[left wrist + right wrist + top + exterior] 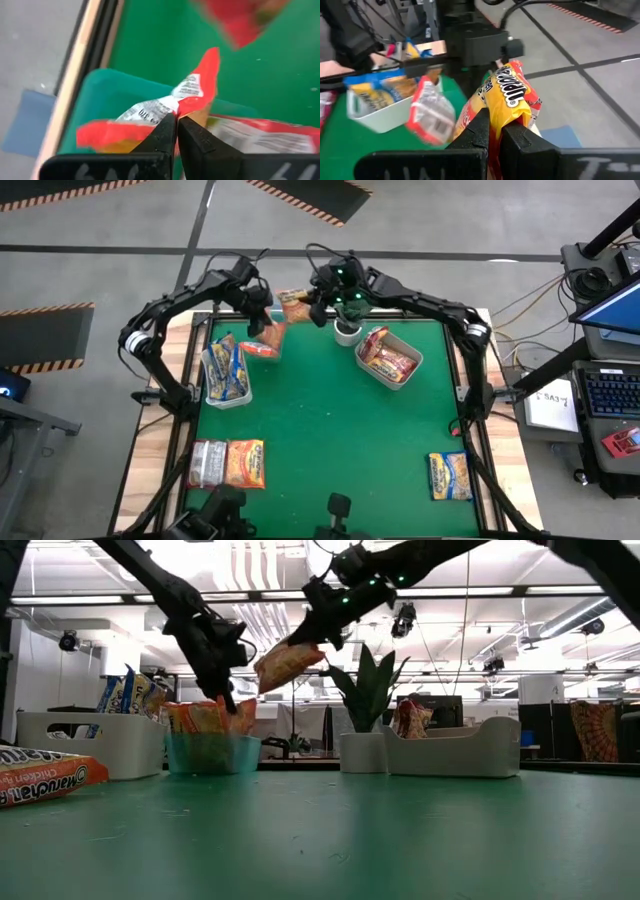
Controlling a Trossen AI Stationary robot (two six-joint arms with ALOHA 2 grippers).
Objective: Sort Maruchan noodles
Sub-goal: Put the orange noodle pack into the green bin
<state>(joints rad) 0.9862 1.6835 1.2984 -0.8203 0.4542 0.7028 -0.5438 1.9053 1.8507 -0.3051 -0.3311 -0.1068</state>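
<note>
Left gripper [176, 117]: we find it at about 11 o'clock on the table, over the teal bin [212, 753]; its jaws are clenched on the crimped end of a red packet [202, 85] that stands in that bin.

Right gripper [494, 125]: at about 12 o'clock, raised above the table; its jaws are clamped on an orange packet [512, 95], which hangs in the air just beside the left arm.

Reason for the holds: we judge that gripping by the edge seam lets a flat packet be lifted or lowered upright into a narrow bin.

Sorted so far: yellow-and-blue packets [225, 368] in the white bin [228, 399] at 9 o'clock; red packets in the grey bin [404, 378] at about 1 o'clock.

Still loose: a silvery packet [208, 462] and an orange one [246, 463] at 7 o'clock; a yellow-and-blue one [450, 476] at 5 o'clock.

Plant pot [346, 331]: stands at 12 o'clock between the bins, close under the right arm.

Risk: both grippers work close together near the teal bin; we consider a collision possible.
</note>
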